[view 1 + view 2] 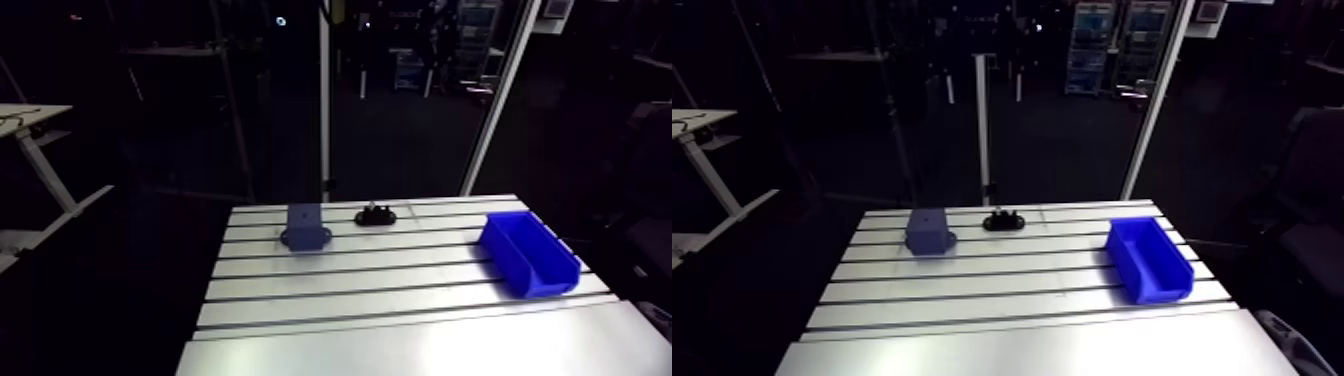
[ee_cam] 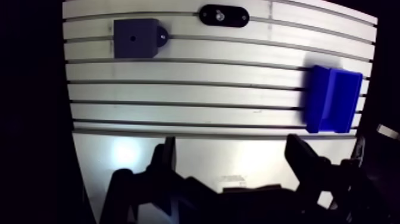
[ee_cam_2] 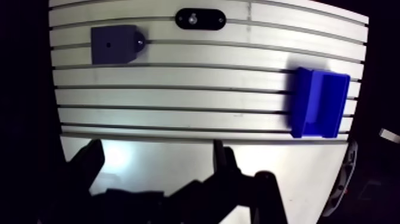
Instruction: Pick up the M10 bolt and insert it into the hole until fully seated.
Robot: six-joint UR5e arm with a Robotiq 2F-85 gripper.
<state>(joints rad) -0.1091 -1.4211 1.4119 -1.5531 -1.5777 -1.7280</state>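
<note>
tool [image 2: 232, 146]: fingers spread wide with nothing between them, hanging over the near, plain strip of the counter [image 2: 190, 74].
blue bin [image 2: 332, 100]: mid-depth and off to one side, well apart from the rest; probably no part of this step, so route clear of it.
block [image 2: 136, 37]: far side, with the hole [image 2: 132, 37] in its upper face.
M10 bolt [image 2: 220, 16]: seemingly the bright head in the black holder [image 2: 237, 16], near the block at the far edge.
approach: centre above the head, descend straight, then close evenly so the bolt stays upright.
</note>
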